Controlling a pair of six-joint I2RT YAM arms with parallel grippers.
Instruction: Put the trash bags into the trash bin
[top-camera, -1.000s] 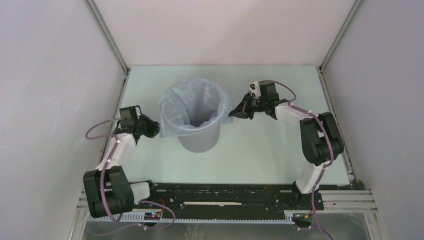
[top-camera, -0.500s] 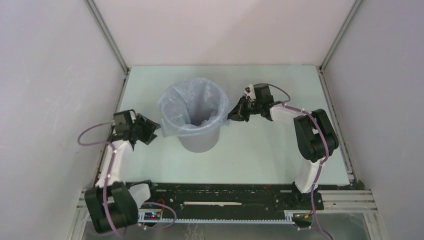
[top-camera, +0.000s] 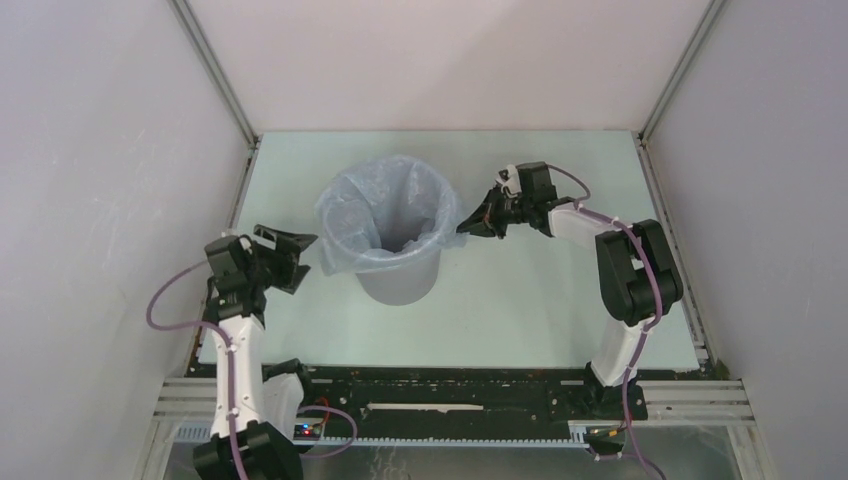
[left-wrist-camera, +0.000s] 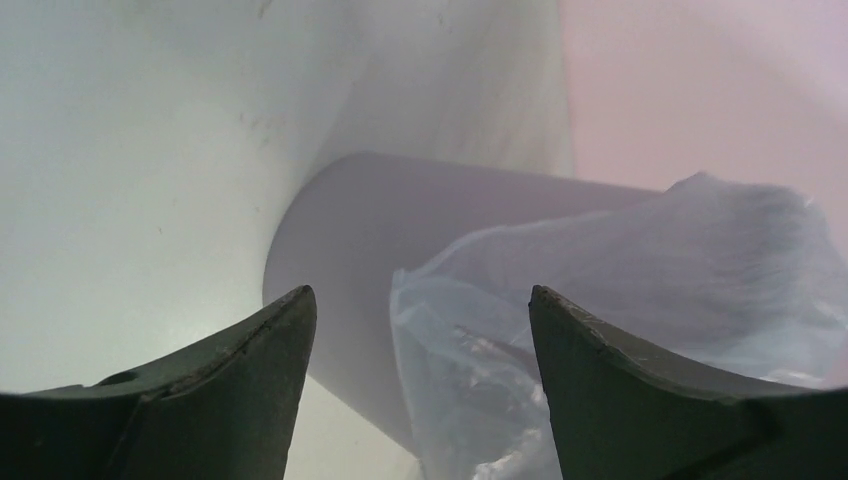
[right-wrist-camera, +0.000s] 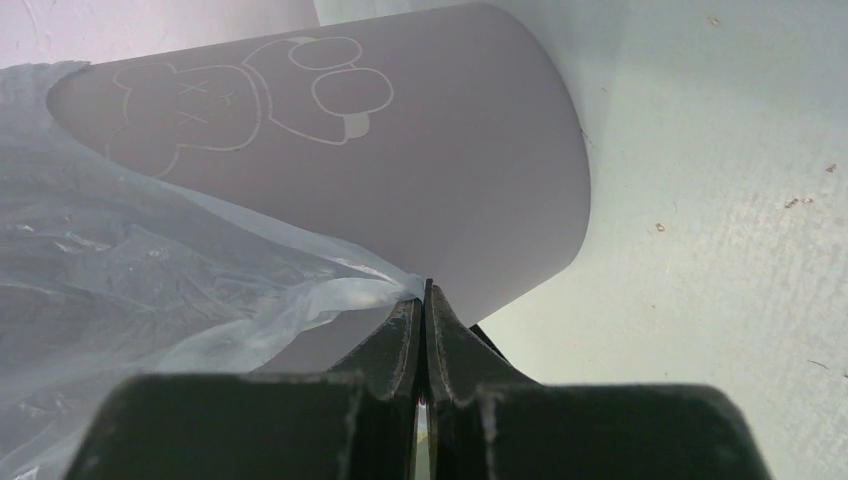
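Note:
The grey trash bin (top-camera: 398, 272) stands mid-table with the pale blue trash bag (top-camera: 345, 232) lining it and folded out over its rim. My left gripper (top-camera: 303, 258) hovers open just left of the bag's hanging edge, touching nothing. In the left wrist view the bin (left-wrist-camera: 340, 230) and the bag (left-wrist-camera: 620, 270) show beyond the left gripper (left-wrist-camera: 420, 292), whose jaws stand wide apart. My right gripper (top-camera: 463, 228) is at the bin's right side, shut on a stretched corner of the bag. The right wrist view shows the right gripper (right-wrist-camera: 427, 287) pinching that bag (right-wrist-camera: 130, 270) corner beside the bin (right-wrist-camera: 400, 150).
White panels wall the pale green table (top-camera: 520, 300) on the left, back and right. A black rail (top-camera: 450, 385) with both arm bases runs along the near edge. A line-drawn cartoon figure (right-wrist-camera: 250, 90) marks the bin's wall.
My left gripper has opened and let go of the bag's left edge, and its arm has drawn back to the left. The right gripper keeps its pinch in nearly the same place.

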